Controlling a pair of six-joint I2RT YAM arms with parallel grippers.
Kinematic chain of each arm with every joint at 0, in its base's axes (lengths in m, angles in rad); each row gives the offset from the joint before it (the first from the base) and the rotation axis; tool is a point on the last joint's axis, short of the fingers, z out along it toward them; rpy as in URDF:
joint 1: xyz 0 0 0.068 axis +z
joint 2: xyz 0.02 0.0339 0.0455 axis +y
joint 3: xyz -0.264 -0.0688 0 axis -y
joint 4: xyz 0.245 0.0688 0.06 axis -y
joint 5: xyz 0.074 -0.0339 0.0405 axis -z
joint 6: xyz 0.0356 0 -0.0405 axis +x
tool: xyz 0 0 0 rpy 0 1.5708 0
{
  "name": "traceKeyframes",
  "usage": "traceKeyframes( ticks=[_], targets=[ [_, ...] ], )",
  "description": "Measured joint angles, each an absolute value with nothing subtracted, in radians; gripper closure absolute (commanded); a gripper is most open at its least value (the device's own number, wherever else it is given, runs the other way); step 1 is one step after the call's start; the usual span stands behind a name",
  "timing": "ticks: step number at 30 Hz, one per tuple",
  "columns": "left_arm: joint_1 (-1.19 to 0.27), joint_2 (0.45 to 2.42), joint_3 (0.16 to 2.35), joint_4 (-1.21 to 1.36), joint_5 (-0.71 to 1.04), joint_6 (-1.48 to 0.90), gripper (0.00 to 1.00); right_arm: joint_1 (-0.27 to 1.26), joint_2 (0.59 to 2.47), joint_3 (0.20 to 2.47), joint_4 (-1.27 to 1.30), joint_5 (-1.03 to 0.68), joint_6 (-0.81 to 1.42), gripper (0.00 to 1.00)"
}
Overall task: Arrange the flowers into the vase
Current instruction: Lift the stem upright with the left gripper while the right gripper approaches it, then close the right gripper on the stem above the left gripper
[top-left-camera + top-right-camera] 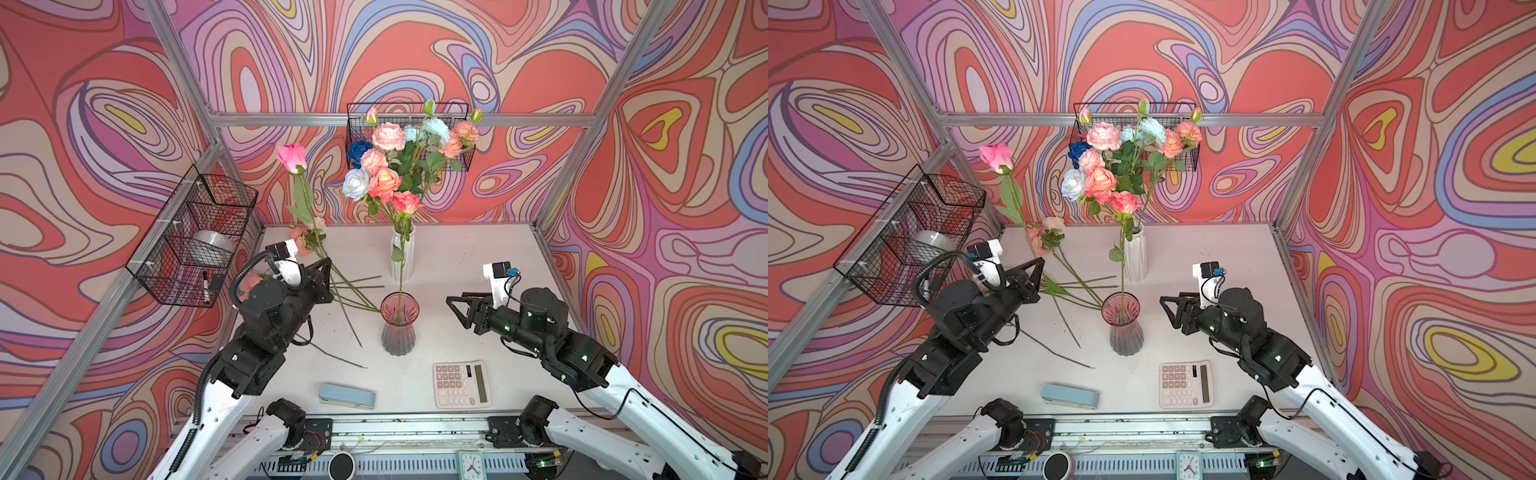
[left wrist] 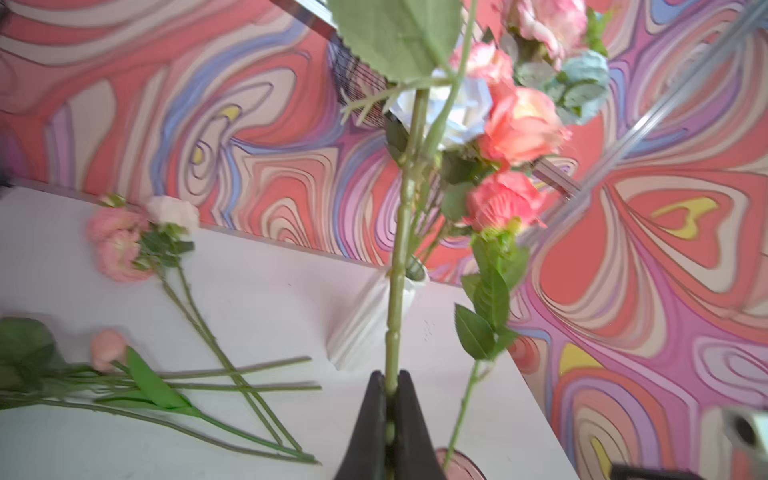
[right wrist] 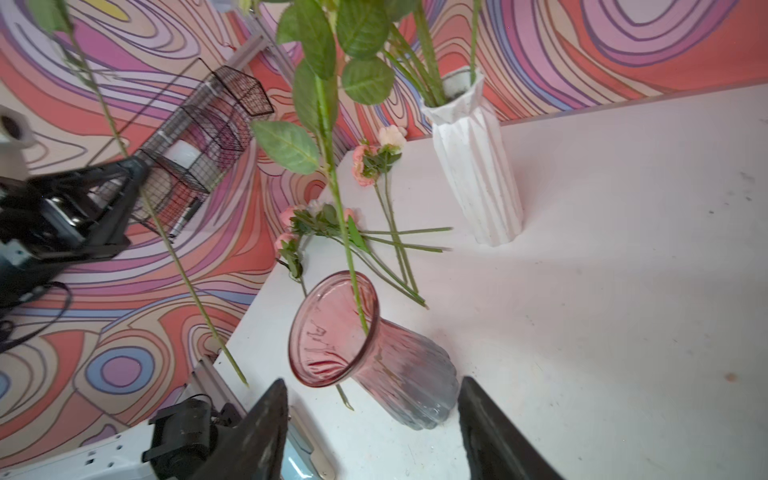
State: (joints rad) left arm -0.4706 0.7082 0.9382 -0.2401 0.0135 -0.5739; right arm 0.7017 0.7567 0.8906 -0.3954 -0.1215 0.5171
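My left end effector (image 2: 390, 384) clenches the pink rose (image 1: 292, 157) by its stem; my right end effector (image 1: 454, 308) stands released near the pink glass vase (image 1: 398, 332).

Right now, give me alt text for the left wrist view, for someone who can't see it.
The left gripper is shut on a green flower stem, in front of a white vase holding a pink, peach and pale blue bouquet. On the white table lie loose flowers.
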Motion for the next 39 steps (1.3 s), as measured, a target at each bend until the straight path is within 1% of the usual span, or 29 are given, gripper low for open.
traceKeyframes(
  ticks=[6,10,15,20,23,25,29,31,32,35,36,37,38,39],
  targets=[
    [-0.471,0.654,0.826,-0.207,0.34,-0.609,1.0,0.702,0.809,0.891,-0.266,-0.346,0.518,0.3],
    [-0.471,0.618,0.758,-0.119,0.536,-0.633,1.0,0.718,0.86,0.896,-0.165,-0.457,0.535,0.28],
    [-0.471,0.621,0.706,0.023,0.726,-0.69,1.0,0.787,0.943,0.962,-0.046,-0.527,0.542,0.28],
    [-0.472,0.669,0.704,0.134,0.846,-0.739,1.0,0.886,1.047,1.05,0.022,-0.541,0.521,0.29],
    [-0.472,0.684,0.704,0.177,0.894,-0.758,1.0,0.926,1.105,1.101,0.037,-0.538,0.502,0.36],
    [-0.473,0.69,0.704,0.202,0.921,-0.767,1.0,0.939,1.139,1.13,0.044,-0.532,0.491,0.47],
    [-0.474,0.694,0.697,0.246,0.945,-0.783,1.0,0.944,1.177,1.168,0.047,-0.513,0.477,0.61],
    [-0.475,0.698,0.693,0.266,0.965,-0.792,1.0,0.944,1.192,1.181,0.049,-0.496,0.474,0.74],
    [-0.478,0.701,0.692,0.271,0.971,-0.794,1.0,0.944,1.197,1.185,0.051,-0.49,0.472,0.78],
    [-0.479,0.707,0.691,0.282,0.978,-0.799,1.0,0.944,1.205,1.187,0.049,-0.473,0.464,0.8],
    [-0.479,0.708,0.691,0.282,0.98,-0.801,1.0,0.944,1.205,1.187,0.046,-0.467,0.464,0.85],
    [-0.479,0.709,0.691,0.282,0.982,-0.802,0.92,0.944,1.205,1.187,0.043,-0.459,0.464,0.93],
    [-0.479,0.709,0.691,0.283,0.984,-0.802,0.77,0.944,1.204,1.188,0.04,-0.453,0.465,0.99],
    [-0.48,0.707,0.691,0.281,0.98,-0.802,0.56,0.943,1.204,1.188,0.036,-0.448,0.465,1.0]
  ],
)
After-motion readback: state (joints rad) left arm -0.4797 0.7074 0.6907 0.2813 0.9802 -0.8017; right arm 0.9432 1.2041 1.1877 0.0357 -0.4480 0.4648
